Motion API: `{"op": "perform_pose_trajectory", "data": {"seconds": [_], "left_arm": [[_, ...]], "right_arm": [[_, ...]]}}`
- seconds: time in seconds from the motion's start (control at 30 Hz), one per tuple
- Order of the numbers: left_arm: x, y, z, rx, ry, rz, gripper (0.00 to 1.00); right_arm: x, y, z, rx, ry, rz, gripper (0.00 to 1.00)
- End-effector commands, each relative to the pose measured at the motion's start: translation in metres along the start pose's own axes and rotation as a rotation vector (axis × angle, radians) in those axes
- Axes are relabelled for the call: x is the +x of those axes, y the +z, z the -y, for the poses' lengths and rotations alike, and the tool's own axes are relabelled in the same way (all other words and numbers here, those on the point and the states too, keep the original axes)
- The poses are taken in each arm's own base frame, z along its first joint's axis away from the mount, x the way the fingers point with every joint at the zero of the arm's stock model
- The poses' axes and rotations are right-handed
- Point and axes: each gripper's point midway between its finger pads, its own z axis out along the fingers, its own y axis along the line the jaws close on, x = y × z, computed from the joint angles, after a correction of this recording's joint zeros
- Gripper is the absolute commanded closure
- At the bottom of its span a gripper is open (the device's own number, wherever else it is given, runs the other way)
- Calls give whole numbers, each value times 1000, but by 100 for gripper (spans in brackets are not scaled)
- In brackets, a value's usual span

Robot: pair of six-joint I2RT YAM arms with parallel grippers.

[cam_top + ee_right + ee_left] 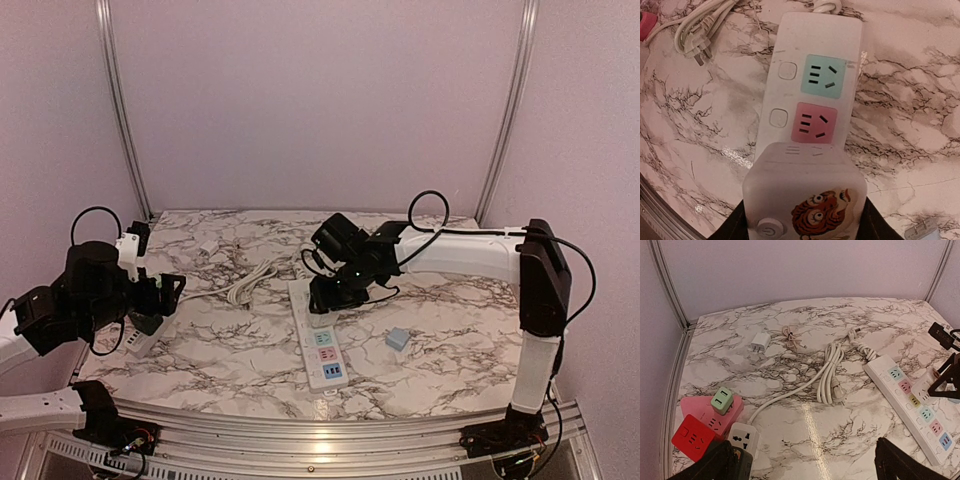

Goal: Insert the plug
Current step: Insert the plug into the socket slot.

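Plug [805,195], white with a tiger sticker, sat clamped in the right end effector [336,290] over the power strip [322,345] on the marbled desk [230,350], pale walls all round. At left, the left end effector [165,292] gaped wide, empty. Plug's prongs were hidden; whether they touched the strip was unclear.
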Motion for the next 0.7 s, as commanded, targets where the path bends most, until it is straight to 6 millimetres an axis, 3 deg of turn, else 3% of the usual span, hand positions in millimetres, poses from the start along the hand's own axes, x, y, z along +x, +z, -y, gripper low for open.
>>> {"op": "perform_pose_trajectory", "data": {"seconds": [0.0,0.43,0.67], "left_arm": [[-7,-3,-5,-14,-10,38,1],[-12,-10,-8,-14,-25,66,1],[-13,-11,-9,-17,-27,72,1]], "right_arm": [[29,18,30,100,68,-104,100],[35,15,28,111,86,-148,100],[30,12,14,110,59,-156,100]]}}
